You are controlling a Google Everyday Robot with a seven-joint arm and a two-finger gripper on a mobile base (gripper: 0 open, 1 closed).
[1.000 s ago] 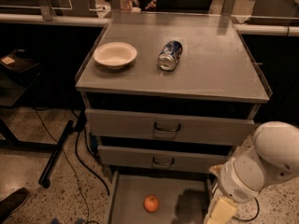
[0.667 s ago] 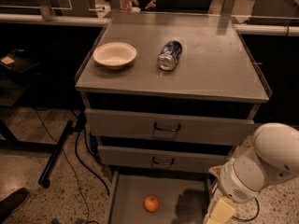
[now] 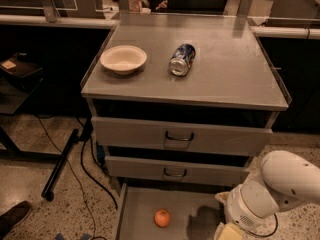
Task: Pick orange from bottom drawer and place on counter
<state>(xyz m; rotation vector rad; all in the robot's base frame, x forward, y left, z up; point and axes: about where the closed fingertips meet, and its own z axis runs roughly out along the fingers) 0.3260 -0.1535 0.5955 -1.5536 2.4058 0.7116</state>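
The orange [image 3: 162,218] lies on the grey floor of the open bottom drawer [image 3: 137,209], left of the drawer's middle. My white arm [image 3: 272,191] comes in from the lower right. My gripper [image 3: 228,232] is at the bottom edge of the camera view, over the right part of the drawer, to the right of the orange and apart from it. A small part of it is cut off by the frame edge. The counter [image 3: 225,69] is the flat grey top of the cabinet above.
A white bowl [image 3: 123,59] and a blue-silver can [image 3: 181,59] lie on the counter. The two upper drawers [image 3: 180,136] with loop handles are closed. A black stand leg and cables [image 3: 65,159] lie on the floor at the left, and a shoe [image 3: 12,218] shows at the lower left.
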